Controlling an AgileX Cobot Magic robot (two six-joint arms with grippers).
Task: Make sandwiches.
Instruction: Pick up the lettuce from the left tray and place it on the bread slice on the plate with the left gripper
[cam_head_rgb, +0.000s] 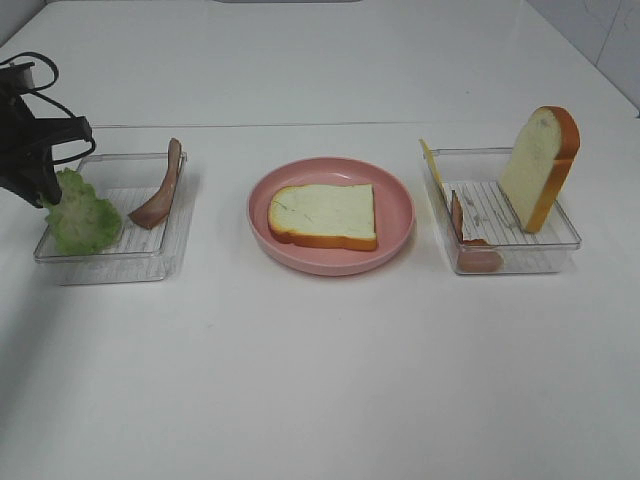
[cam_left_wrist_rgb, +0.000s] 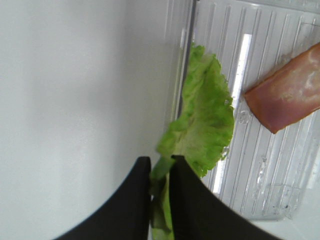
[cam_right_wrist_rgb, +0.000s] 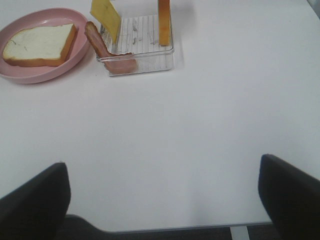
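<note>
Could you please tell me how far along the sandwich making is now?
Done: one bread slice lies flat on the pink plate. In hand: the left hand pinches the lettuce leaf in the left tray. Left: bacon, cheese and the upright bread slice are not yet stacked; the right hand is open, empty.

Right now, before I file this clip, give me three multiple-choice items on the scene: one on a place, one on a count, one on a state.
1. The flat bread slice lies: A in a clear tray; B on the pink plate; C on a blue board.
2. Bacon strips in view: A one; B three; C two.
3. The left hand is: A shut on the lettuce; B open above the plate; C shut on a bacon strip.
B: the slice rests inside the plate's rim. C: one in the left tray, one in the right tray. A: its fingers pinch the leaf.
</note>
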